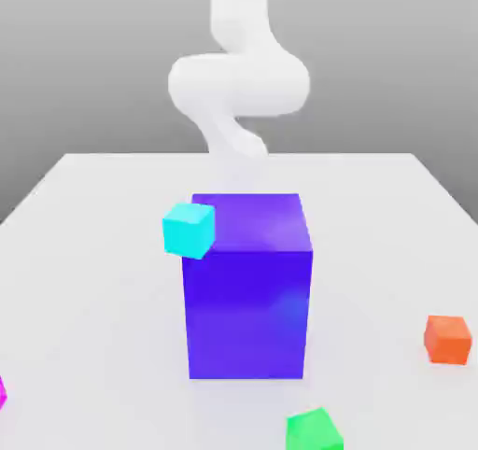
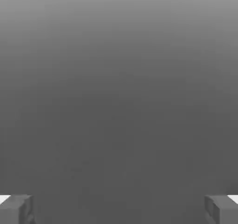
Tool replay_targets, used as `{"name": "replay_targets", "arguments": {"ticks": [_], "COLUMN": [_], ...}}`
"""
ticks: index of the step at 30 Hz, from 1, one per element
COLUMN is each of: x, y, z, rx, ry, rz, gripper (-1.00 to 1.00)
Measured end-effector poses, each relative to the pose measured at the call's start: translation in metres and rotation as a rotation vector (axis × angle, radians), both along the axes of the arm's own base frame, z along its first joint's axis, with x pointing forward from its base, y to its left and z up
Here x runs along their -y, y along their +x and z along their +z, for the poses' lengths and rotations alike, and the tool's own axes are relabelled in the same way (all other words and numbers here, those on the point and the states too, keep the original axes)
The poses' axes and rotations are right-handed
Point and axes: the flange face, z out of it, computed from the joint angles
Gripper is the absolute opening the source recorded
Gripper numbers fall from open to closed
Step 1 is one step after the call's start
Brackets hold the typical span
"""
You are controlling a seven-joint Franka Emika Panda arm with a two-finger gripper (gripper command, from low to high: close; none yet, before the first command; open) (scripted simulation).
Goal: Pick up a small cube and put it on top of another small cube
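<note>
The small cube (image 1: 2,392) is bright magenta and sits on the white table at the exterior view's lower left edge, cut off by the frame so that just a sliver shows. My white arm (image 1: 238,84) rises at the far side of the table, behind the big blue-purple block (image 1: 247,285). In the hand view my gripper (image 2: 119,209) is open: its two grey fingertips (image 2: 16,209) stand far apart with nothing between them, facing a plain grey background.
A cyan cube (image 1: 189,230) sits by the big block's upper left corner. An orange cube (image 1: 447,339) lies at the exterior view's right, a green cube (image 1: 315,430) near the front edge. The white table (image 1: 93,280) spreads around them.
</note>
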Motion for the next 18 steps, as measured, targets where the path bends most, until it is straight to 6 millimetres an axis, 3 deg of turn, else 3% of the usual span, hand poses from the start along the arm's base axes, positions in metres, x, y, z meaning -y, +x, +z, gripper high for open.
{"name": "replay_targets", "arguments": {"ticks": [4, 9, 14, 18], "x": [0.038, 0.093, 0.153, 0.208], "y": [0.047, 0.089, 0.113, 0.116], "z": [-0.049, -0.118, -0.196, -0.263], "rx": [-0.093, -0.194, -0.288, -0.357], "ry": [0.069, 0.156, 0.246, 0.324], "rz": [-0.18, -0.4, -0.624, -0.816], "gripper": [0.0, 0.0, 0.0, 0.0]}}
